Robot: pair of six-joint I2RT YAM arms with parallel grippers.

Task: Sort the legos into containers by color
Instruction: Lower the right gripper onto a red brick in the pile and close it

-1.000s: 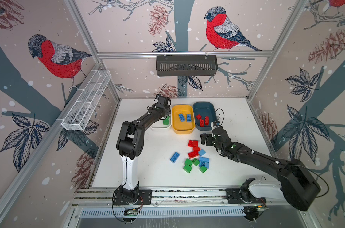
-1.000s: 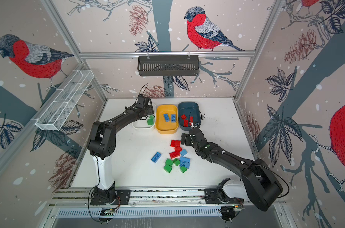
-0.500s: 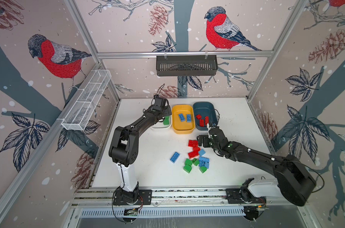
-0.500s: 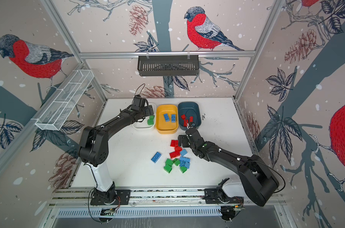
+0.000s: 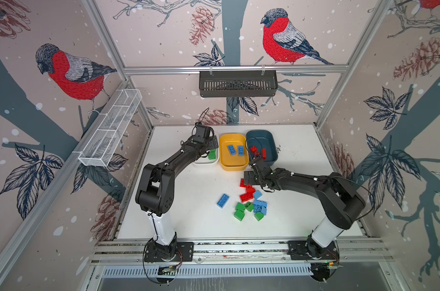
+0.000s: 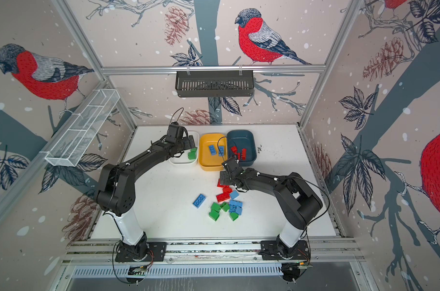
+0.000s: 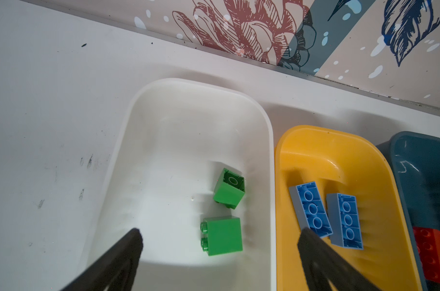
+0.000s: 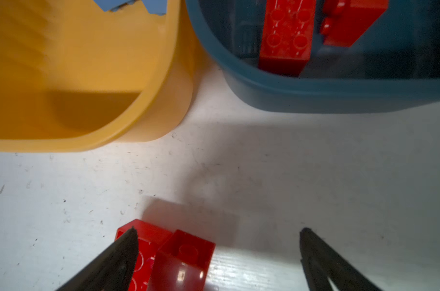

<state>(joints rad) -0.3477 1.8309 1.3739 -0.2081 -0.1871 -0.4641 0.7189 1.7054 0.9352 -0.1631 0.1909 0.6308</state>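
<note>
Far left of the tub row, you have the white tub [image 7: 201, 84]: two square green bricks [image 7: 229, 189] lie inside, near the wall facing the yellow tub, one hollow side up, one on its side. Your left gripper [image 7: 220, 235] hangs over this tub, jaws spread wide, nothing between them.

Next, the yellow tub [image 5: 232, 166]: two long blue bricks [image 5: 231, 149], side by side, hollow side up.

Next, the teal tub [image 5: 260, 133]: several red bricks [image 5: 263, 152].

On the table [image 5: 188, 201] in front: a lone long blue brick [image 5: 223, 200], studs up; then a loose pile [image 5: 246, 197] of red, light-blue and green bricks, crowded together. Your right gripper [image 8: 219, 231] sits low at the pile's far edge, jaws wide apart, gripping nothing; one finger [image 8: 123, 252] covers part of a red brick [image 8: 186, 254].
</note>
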